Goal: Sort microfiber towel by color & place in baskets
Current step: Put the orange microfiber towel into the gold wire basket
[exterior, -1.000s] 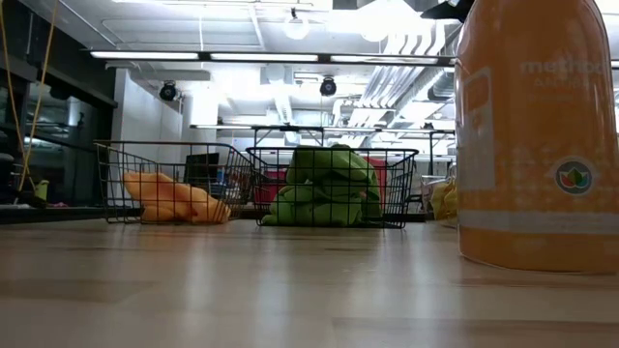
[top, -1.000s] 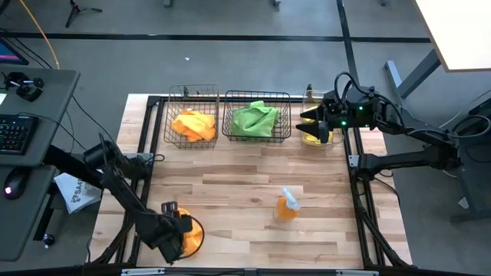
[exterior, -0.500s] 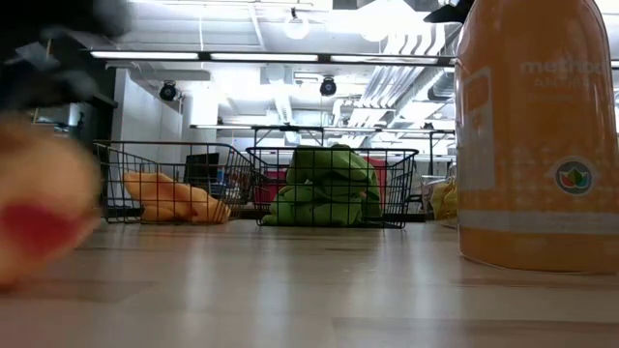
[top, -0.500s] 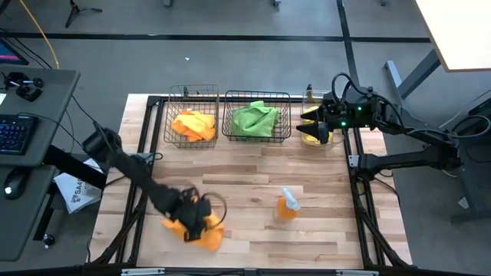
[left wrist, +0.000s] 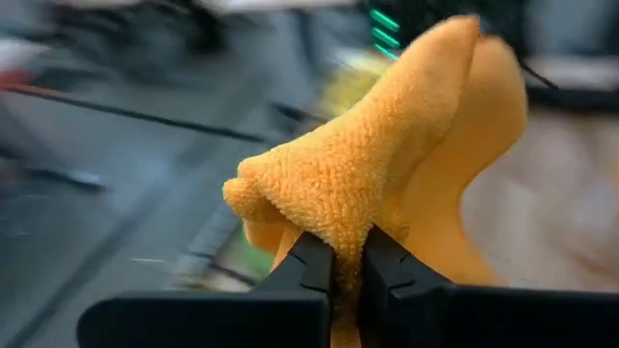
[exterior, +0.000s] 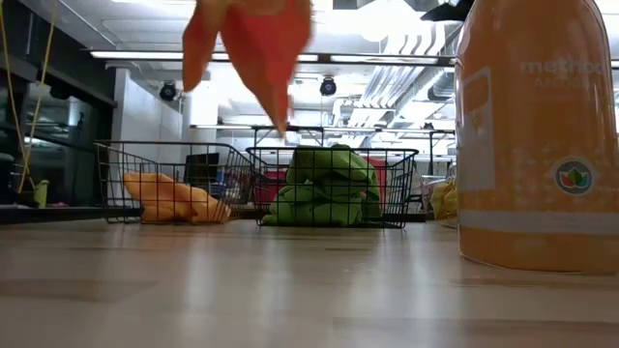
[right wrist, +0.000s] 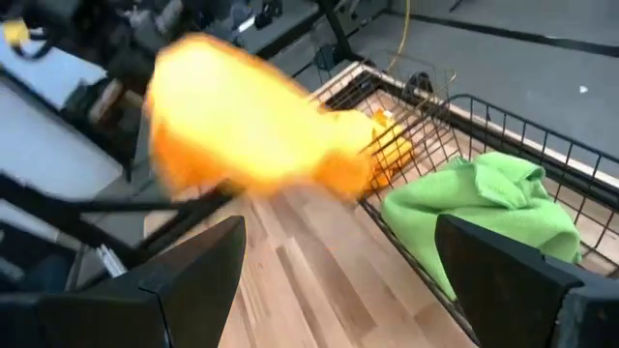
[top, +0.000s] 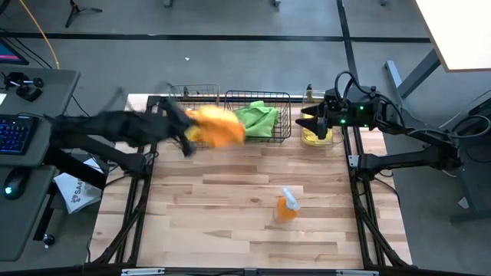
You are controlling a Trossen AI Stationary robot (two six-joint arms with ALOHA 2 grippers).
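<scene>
An orange microfiber towel [top: 221, 127] hangs in the air above the gap between the two black wire baskets, with my left gripper [top: 189, 135] shut on it. The left basket [top: 173, 95] holds another orange towel [exterior: 174, 200]. The middle basket [top: 258, 95] holds a green towel [top: 256, 119]. My right gripper [right wrist: 338, 280] stands open at the far right, over the clear bin [top: 314, 139] with a yellow towel [exterior: 443, 199] in it. My left gripper pinches a bunched fold of the orange towel [left wrist: 346, 240] between its two fingers [left wrist: 311, 263]. The towel is lifted clear of the table; in the low view its free corner [exterior: 278, 108] hangs down over the baskets, slack.
An orange spray bottle [top: 288, 205] stands on the wooden table right of the middle, close in front of the low camera [exterior: 537, 135]. A black frame rail [top: 359, 199] runs along the table's right side. A desk with a keyboard [top: 14, 132] stands left of the table.
My left gripper has lifted the orange towel from the table's near left corner. It swung up and toward the far edge and now holds the towel over the baskets. The towel, first lying on the table, now hangs clear.
</scene>
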